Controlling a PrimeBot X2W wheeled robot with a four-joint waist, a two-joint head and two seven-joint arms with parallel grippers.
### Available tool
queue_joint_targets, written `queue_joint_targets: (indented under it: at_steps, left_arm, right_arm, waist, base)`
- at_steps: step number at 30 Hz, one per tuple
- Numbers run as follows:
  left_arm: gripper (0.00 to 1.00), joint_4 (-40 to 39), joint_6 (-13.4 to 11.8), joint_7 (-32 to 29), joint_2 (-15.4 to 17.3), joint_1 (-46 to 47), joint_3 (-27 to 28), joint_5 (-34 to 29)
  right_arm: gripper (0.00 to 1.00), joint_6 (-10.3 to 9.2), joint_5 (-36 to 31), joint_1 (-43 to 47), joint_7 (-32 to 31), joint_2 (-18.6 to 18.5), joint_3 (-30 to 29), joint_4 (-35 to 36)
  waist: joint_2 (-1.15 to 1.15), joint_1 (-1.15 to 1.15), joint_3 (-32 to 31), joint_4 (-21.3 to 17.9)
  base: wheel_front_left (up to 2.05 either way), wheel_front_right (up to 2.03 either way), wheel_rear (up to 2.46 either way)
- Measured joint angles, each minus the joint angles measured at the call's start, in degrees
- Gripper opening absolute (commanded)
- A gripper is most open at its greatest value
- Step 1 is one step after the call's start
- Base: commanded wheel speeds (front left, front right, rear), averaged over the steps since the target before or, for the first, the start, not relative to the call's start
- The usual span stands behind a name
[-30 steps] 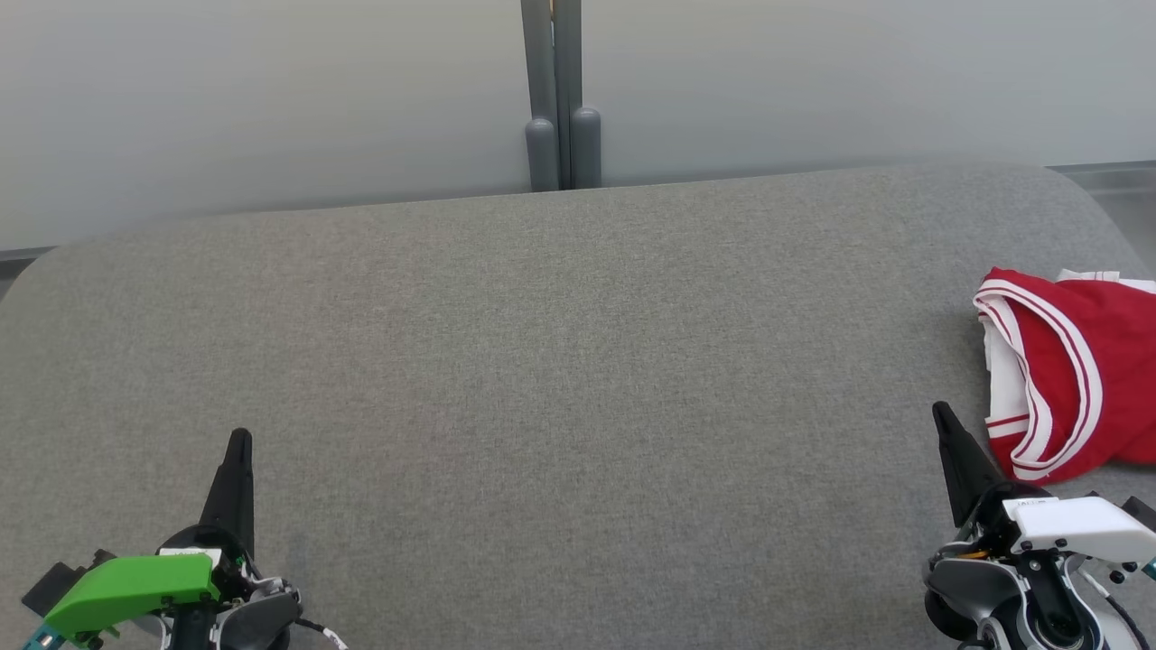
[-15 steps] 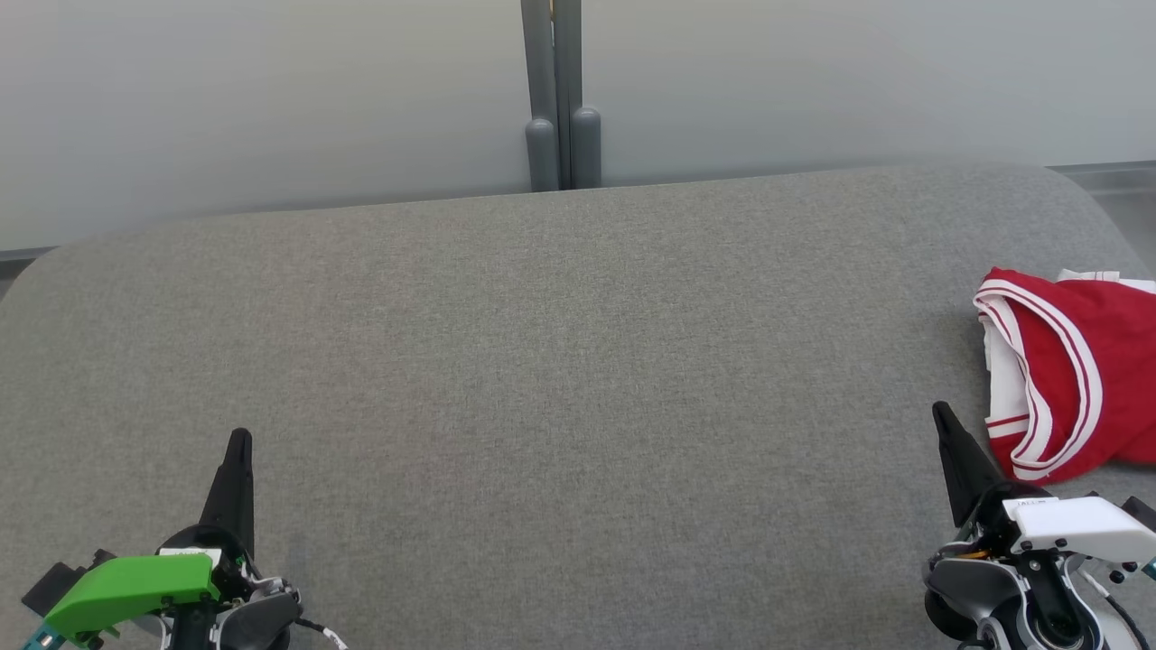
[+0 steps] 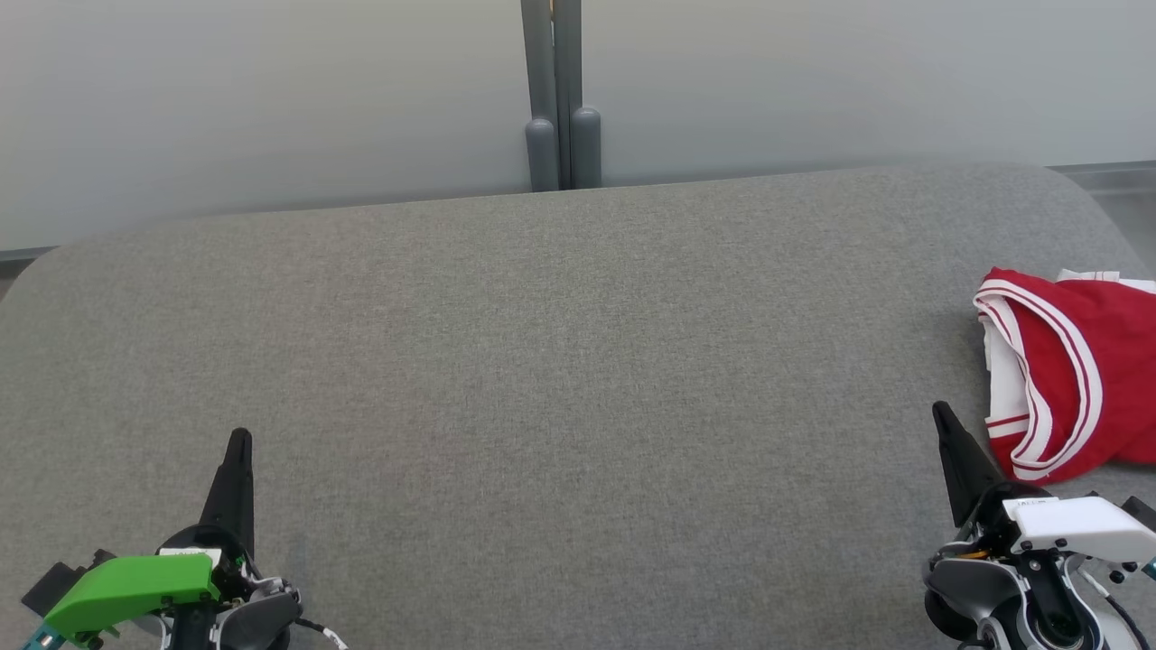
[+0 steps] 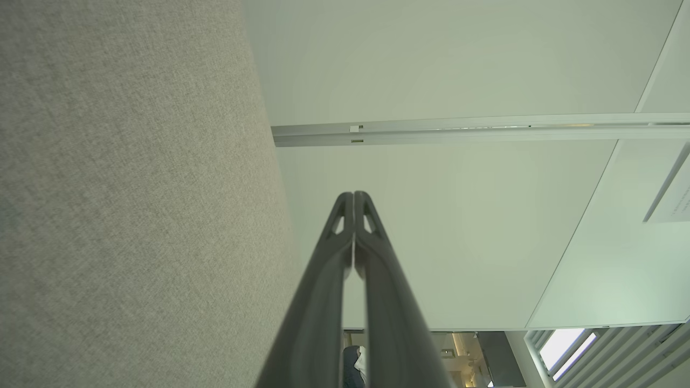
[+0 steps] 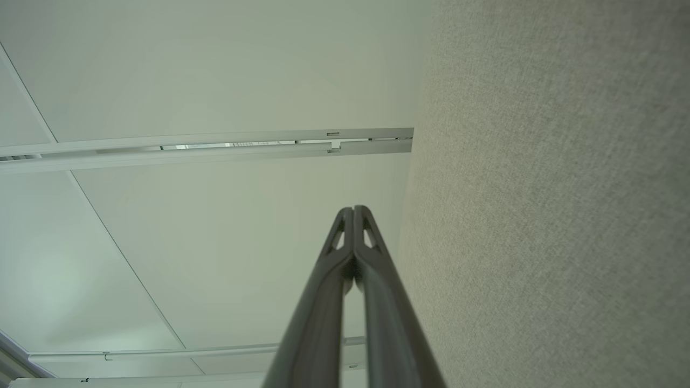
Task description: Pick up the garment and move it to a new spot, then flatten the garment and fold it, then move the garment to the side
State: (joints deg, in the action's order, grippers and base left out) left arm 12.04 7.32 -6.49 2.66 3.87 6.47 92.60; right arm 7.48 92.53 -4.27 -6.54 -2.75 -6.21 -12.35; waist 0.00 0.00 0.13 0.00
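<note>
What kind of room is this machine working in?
Probably an office or lab test space: a grey fabric-covered surface, frosted partition panels behind it, and a red-and-white garment lying at its right end.

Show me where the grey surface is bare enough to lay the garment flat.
Bare: the stretch of the grey surface from the left gripper to the right gripper, back to the wall. Crowded: the right edge, where the red garment lies bunched.
</note>
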Motion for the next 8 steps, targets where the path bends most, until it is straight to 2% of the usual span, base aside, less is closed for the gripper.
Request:
queue_joint_targets:
  at_steps: [8]
  left_arm:
    - [0.0,0.0,0.0,0.0,0.0,0.0,0.0,0.0]
  right_arm:
    - [0.0,0.0,0.0,0.0,0.0,0.0,0.0,0.0]
  waist:
    - [0.0,0.0,0.0,0.0]
  base:
    - [0.0,0.0,0.0]
